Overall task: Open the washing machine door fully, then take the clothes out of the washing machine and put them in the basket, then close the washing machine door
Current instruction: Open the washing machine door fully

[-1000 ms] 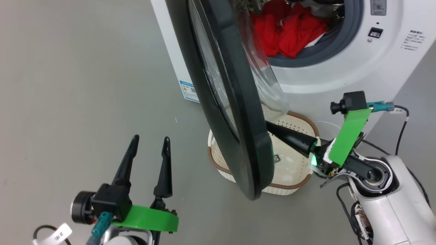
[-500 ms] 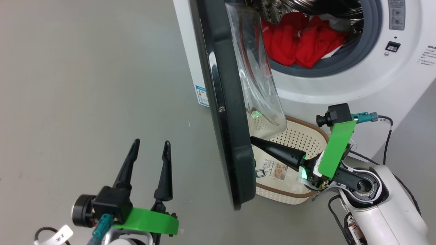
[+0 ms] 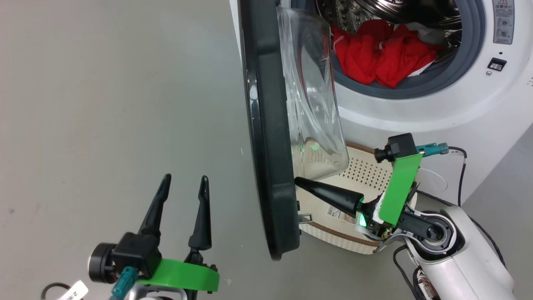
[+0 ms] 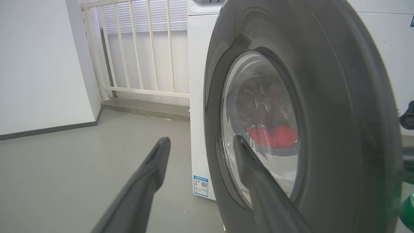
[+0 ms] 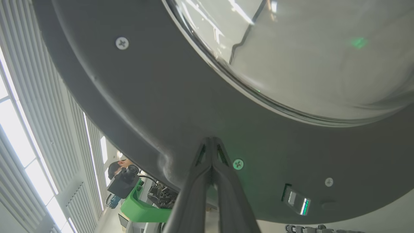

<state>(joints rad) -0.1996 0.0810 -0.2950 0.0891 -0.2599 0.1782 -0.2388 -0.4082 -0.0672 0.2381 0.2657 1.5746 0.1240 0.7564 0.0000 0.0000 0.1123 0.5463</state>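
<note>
Driving this one with the right gripper [image 3: 297, 180] pressed shut into a single stiff point, nothing pinched; its tip sits against the inner face of the washing machine door [image 3: 268, 146], low on the black rim, because a closed poker shoves a door outward better than a clamp would. The door stands roughly edge-on to the head cam, so I'd call it not fully open yet. The left gripper [image 3: 185, 178] is spread wide and empty, parked on the door's outer side, out of the way I reckon. The clothes [image 3: 383, 54] are a red heap at the drum mouth of the washing machine [image 3: 416, 116]. The basket [image 3: 366, 171] sits on the floor just below that opening, so the carry should be short.
</note>
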